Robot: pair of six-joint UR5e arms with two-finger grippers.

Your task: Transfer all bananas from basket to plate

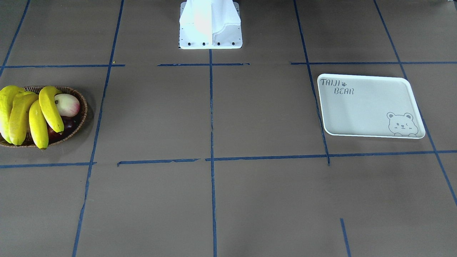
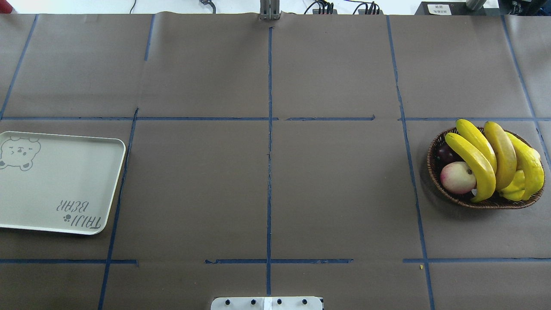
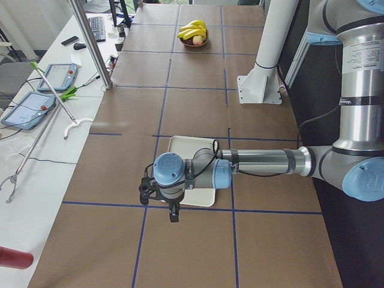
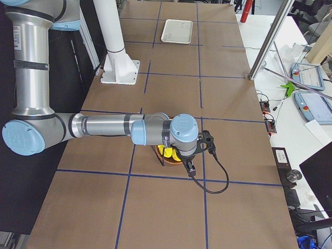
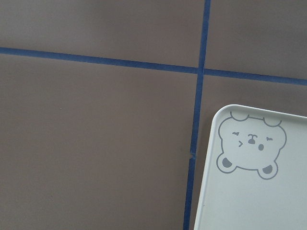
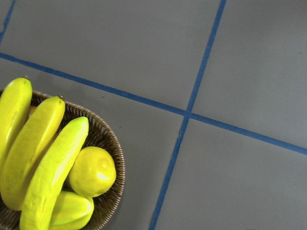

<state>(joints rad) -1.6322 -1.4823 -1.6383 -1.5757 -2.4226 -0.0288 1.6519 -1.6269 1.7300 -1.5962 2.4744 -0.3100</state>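
Four long curved bright yellow bananas (image 2: 475,165), dark-tipped, lying side by side, all in the shallow oval brown woven wicker basket (image 2: 432,170) at the table's right side; flat rectangular white plate (image 2: 60,185) with bear drawing and lettering, at the far left, well apart from the basket; one round pink-cream apple (image 2: 458,177) beside the bananas, one dark purple fruit (image 2: 446,153) just beyond it, stubby yellow-green fruits (image 6: 92,171) beneath the bananas; brown paper-covered table (image 2: 335,193) gridded with blue tape; left gripper (image 3: 174,215) hangs over the plate's outer edge, right gripper (image 4: 191,168) over the basket; whether either pair of fingers is parted or closed cannot be told.
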